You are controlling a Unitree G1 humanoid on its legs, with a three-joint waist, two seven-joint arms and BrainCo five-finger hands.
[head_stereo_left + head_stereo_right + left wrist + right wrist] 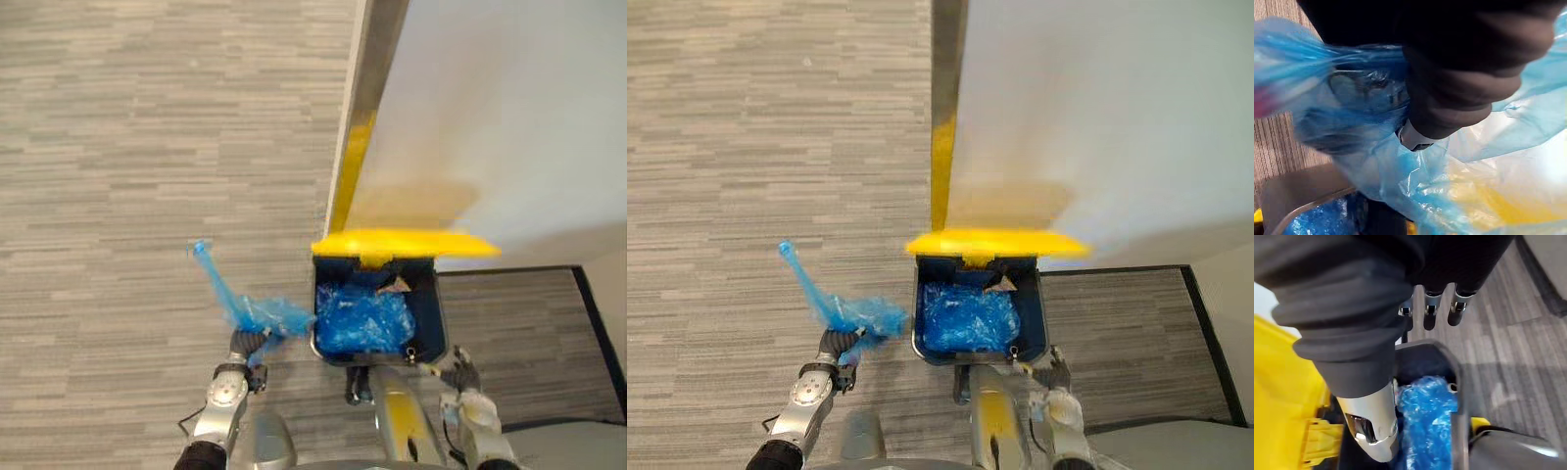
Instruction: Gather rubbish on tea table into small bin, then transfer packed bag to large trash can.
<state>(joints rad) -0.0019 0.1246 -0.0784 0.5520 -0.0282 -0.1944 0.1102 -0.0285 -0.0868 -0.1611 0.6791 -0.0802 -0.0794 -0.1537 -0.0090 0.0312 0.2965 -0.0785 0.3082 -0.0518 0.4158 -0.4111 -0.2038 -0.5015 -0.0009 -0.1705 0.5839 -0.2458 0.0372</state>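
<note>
A dark blue trash can (438, 315) stands with its yellow lid (402, 243) tipped up, and crumpled blue plastic (362, 321) fills its inside. Just left of the can, my left hand (245, 345) is shut on a blue plastic bag (257, 313), whose thin tail (209, 269) sticks up to the left. In the left wrist view the bag (1400, 171) wraps round my thumb (1415, 139). My right hand (458, 372) hovers at the can's near right corner. Its fingers (1429, 316) are relaxed above the rim (1452, 369) and hold nothing.
A white wall panel (500, 108) with a metal and yellow edge strip (355, 147) rises behind the can. Grey striped carpet (147, 147) spreads to the left. A dark border (598, 313) runs along the floor at the right.
</note>
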